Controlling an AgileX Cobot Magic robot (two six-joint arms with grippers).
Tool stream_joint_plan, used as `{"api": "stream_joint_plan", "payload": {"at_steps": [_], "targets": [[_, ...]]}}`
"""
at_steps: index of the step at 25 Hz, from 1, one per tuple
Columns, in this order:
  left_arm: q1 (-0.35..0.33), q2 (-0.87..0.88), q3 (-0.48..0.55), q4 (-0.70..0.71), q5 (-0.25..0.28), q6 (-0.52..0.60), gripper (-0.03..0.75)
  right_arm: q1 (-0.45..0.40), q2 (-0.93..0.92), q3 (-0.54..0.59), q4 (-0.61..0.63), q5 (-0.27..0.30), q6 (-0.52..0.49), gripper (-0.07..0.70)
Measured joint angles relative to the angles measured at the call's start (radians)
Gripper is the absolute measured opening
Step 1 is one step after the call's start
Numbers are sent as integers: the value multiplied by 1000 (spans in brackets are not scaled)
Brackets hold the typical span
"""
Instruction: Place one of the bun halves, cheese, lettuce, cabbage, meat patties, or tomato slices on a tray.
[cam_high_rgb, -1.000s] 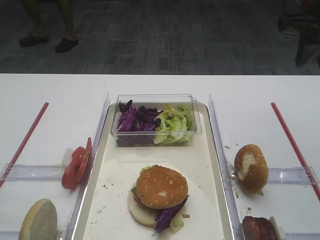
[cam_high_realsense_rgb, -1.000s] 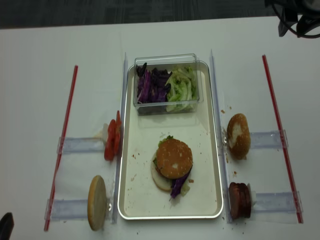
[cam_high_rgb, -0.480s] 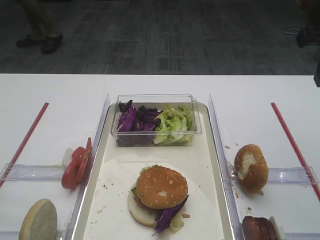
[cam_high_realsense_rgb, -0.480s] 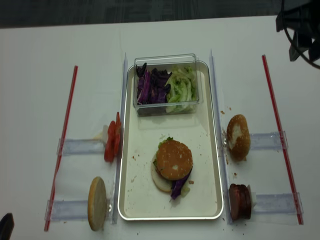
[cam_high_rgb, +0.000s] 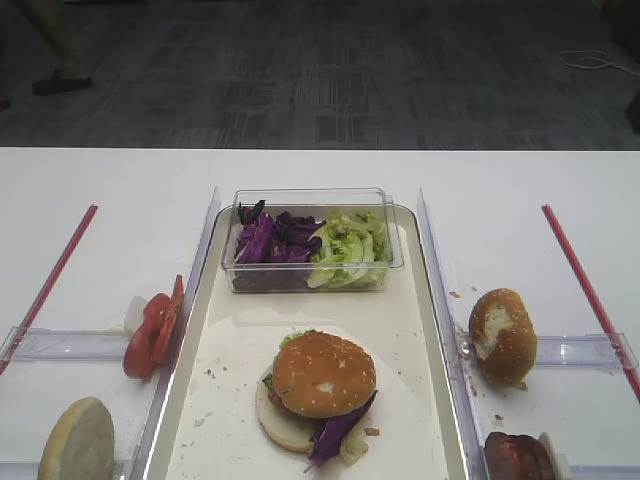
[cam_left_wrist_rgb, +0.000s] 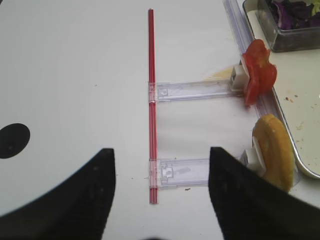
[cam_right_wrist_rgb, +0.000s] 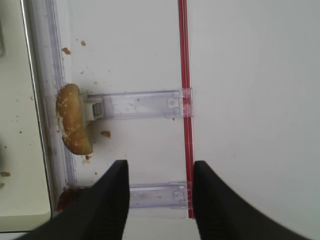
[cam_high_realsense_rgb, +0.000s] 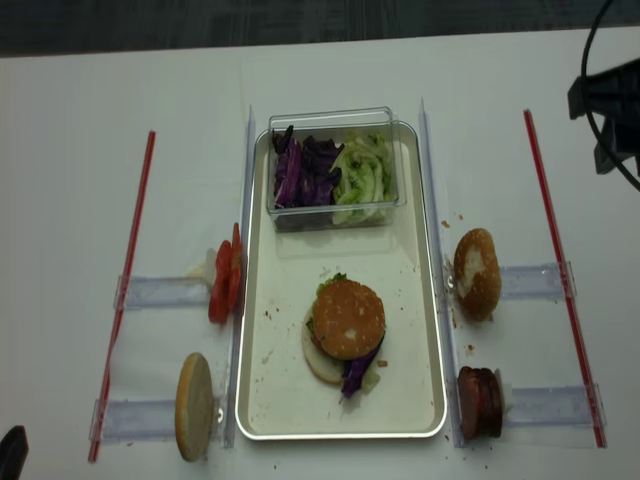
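Sesame-topped bun half (cam_high_rgb: 324, 373) sits on the stacked burger in the near middle of the cream tray (cam_high_rgb: 405, 330), purple cabbage (cam_high_rgb: 340, 428) poking out beneath it. Both arms are off to the sides: the right gripper (cam_right_wrist_rgb: 160, 172) hangs with its jaws apart, empty, over the white table near the torn bun (cam_right_wrist_rgb: 72, 119), and the left gripper (cam_left_wrist_rgb: 161, 165) likewise gapes over the red strip (cam_left_wrist_rgb: 151, 100).

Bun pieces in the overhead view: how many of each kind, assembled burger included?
Sesame top bun on the burger: 1
Pale bottom bun beneath the burger: 1
Pale flat-faced bun half: 1
Brown bun with white torn patch: 1
Total: 4
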Motion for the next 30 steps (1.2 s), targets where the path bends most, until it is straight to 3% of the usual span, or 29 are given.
{"api": "stream_joint_plan", "payload": {"at_steps": [9,18,30], "targets": [[0,0,0,0,0,0,417,0,-171,114,18,2,2,321],[0,0,0,0,0,0,417,0,-331,144,19,4,-20,321],[0,0,0,0,0,0,417,0,-709,381,-17,21,-77,321]]}}
